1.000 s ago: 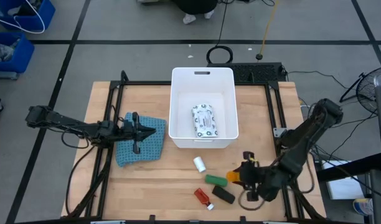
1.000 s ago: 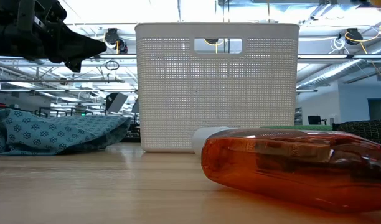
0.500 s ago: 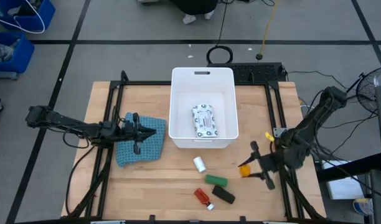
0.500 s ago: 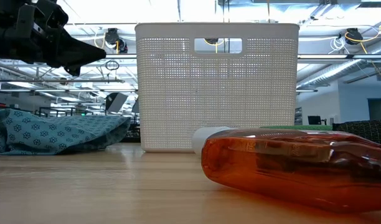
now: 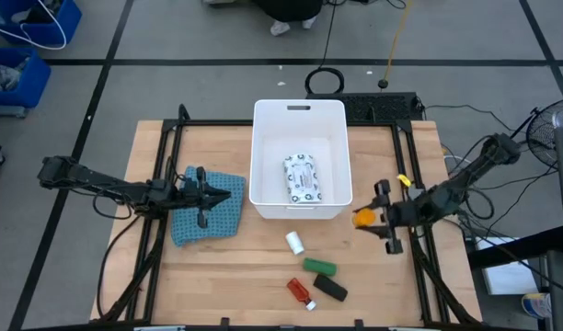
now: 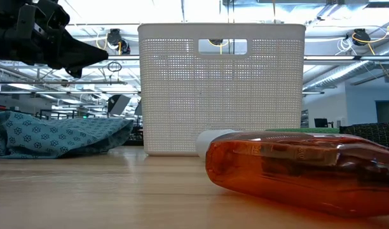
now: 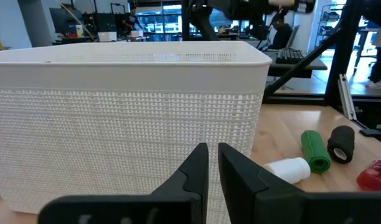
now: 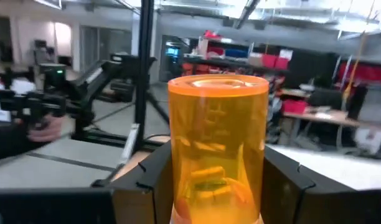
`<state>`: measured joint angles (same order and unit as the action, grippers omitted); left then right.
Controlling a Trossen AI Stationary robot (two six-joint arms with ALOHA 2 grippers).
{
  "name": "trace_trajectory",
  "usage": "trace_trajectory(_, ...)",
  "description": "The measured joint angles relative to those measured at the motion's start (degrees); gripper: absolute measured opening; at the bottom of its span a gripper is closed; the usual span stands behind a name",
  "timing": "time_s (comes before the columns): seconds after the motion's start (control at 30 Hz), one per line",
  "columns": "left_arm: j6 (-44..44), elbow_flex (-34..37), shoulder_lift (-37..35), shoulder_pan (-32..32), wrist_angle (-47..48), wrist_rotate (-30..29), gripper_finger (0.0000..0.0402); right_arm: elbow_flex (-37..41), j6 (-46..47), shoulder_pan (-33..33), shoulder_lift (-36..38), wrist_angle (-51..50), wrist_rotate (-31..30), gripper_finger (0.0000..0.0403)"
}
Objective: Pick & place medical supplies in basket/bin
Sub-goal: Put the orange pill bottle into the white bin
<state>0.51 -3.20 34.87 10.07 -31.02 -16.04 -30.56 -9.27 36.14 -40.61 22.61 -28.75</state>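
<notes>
My right gripper point(image 5: 370, 219) is shut on the orange bottle point(image 5: 361, 218), in the air to the right of the white bin's point(image 5: 259, 156) near right corner. The white printed packet point(image 5: 302, 177) lies flat on the bin floor. On the table near the bin lie the white roll point(image 5: 294, 243), green block point(image 5: 319, 266), black block point(image 5: 330, 288) and red bottle point(image 5: 300, 292), which lies on its side close to the low camera point(image 6: 302, 168). My left gripper point(image 5: 228, 194) is shut and hovers over the blue-teal cloth point(image 5: 206, 216), pointing at the bin point(image 7: 128, 118). My right gripper pinches the orange bottle's lower body point(image 8: 218, 180) between its two fingers point(image 8: 147, 183), one on each side. The fingers come level from the table's right. The bottle is lifted clear of the table and stands upright between the fingers in the right wrist view.
The blue-teal cloth point(image 6: 54, 133) lies crumpled left of the bin. Black frame rails point(image 5: 162, 184) run along the table's left and right sides. Bare wood lies in front of the bin point(image 5: 235, 267). Blue crates point(image 5: 24, 37) stand on the floor far left.
My right gripper, holding the orange bottle, has risen from the near right part of the table and moved toward the far edge, up beside the bin's near right corner, turning level as it went. The bottle is lifted clear of the table. The other items stay in place.
</notes>
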Motion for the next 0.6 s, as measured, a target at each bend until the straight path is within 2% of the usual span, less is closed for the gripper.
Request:
trace_trajectory(0.13, -0.4, 0.0, 0.0, 0.0, -0.2, -2.0, 0.0042, -9.3, -0.6, -8.0, -3.1, -10.6, 0.9, 0.0162)
trace_trajectory(0.3, -0.9, 0.0, 0.0, 0.0, -0.3, -4.7, 0.0042, -24.3, 0.6, -20.3, -11.0, -26.6, 5.0, 0.0162)
trace_trajectory(0.43, -0.8, 0.0, 0.0, 0.0, -0.1, -4.9, 0.0042, -35.7, 0.8, -32.9, -19.7, -39.7, 13.7, 0.0162)
trace_trajectory(0.6, -1.6, 0.0, 0.0, 0.0, -0.1, -4.9, 0.0042, -43.3, 1.3, -46.0, -29.4, -43.0, 23.2, 0.0162)
